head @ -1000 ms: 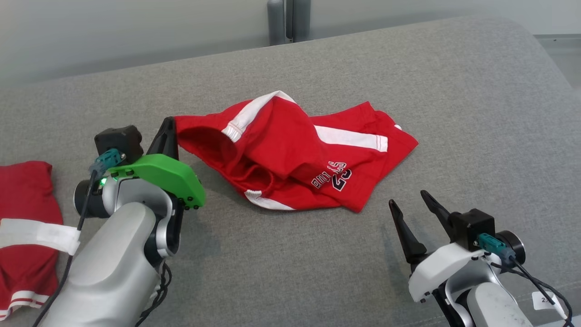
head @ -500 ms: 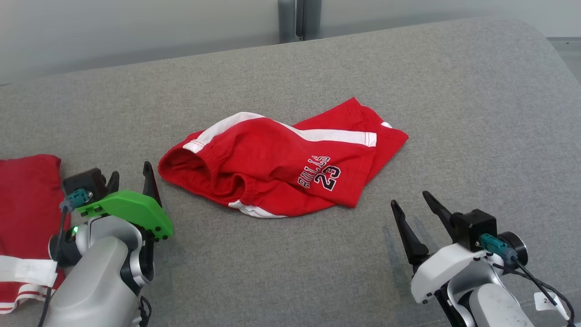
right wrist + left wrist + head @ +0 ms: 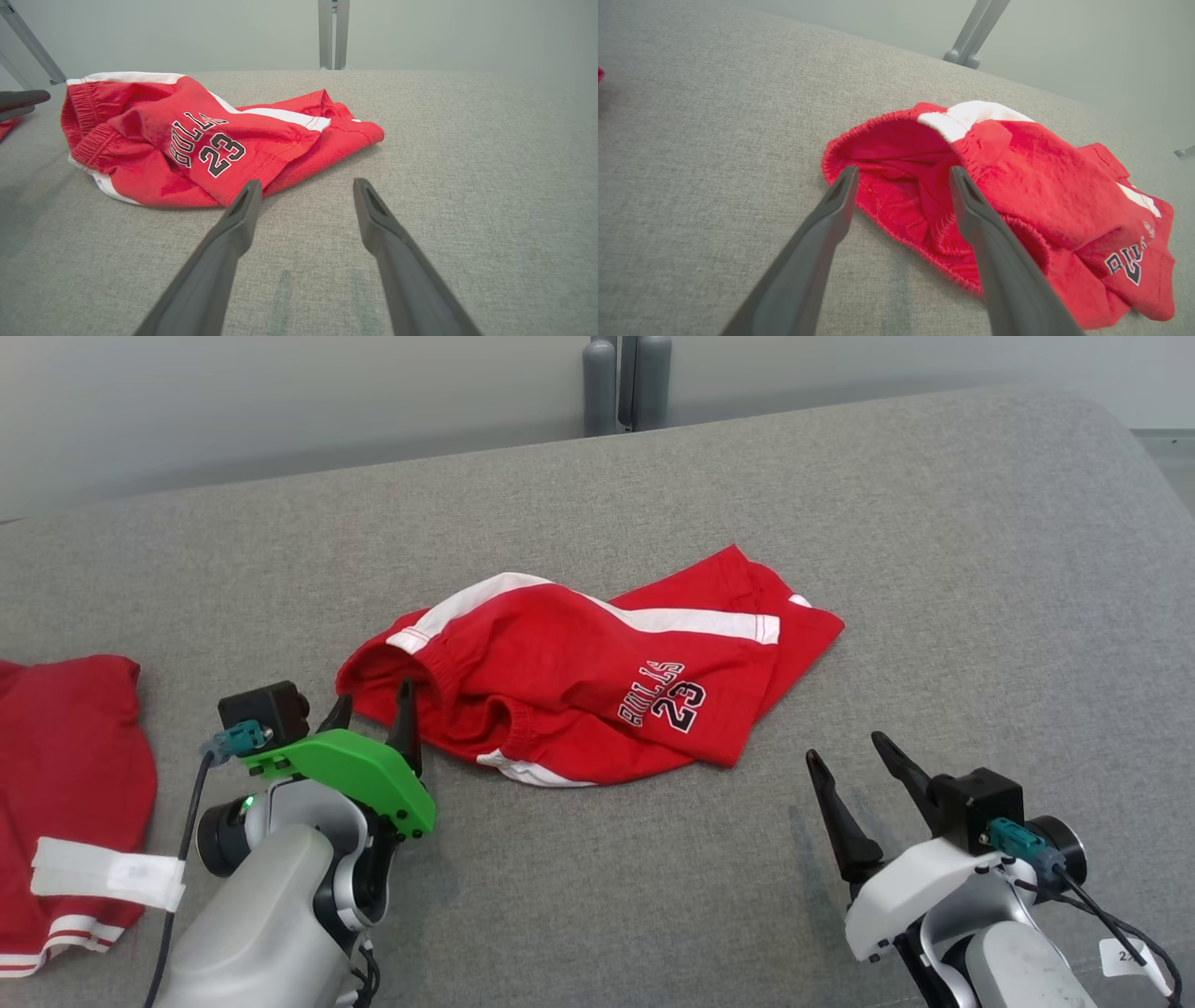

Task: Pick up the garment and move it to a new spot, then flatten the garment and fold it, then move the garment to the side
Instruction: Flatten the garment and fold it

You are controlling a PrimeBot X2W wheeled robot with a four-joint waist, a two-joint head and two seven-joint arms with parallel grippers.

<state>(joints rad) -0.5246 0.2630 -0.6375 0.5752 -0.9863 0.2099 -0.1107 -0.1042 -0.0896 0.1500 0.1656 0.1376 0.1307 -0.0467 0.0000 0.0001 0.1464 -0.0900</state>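
Red shorts (image 3: 579, 663) look limp, light (crumpled); best pinched at the waistband (image 3: 859, 135), where left hand (image 3: 373, 700) gapes empty; right hand (image 3: 845, 749) likewise unclenched

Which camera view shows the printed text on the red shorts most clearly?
The right wrist view: the print on the shorts is large and whole, reading BULLS 23. The head view shows it whole but small and tilted. The left wrist view catches only part of it.

Soft matt red cloth shorts (image 3: 579, 681), coarse woven grey upholstery (image 3: 934, 569)
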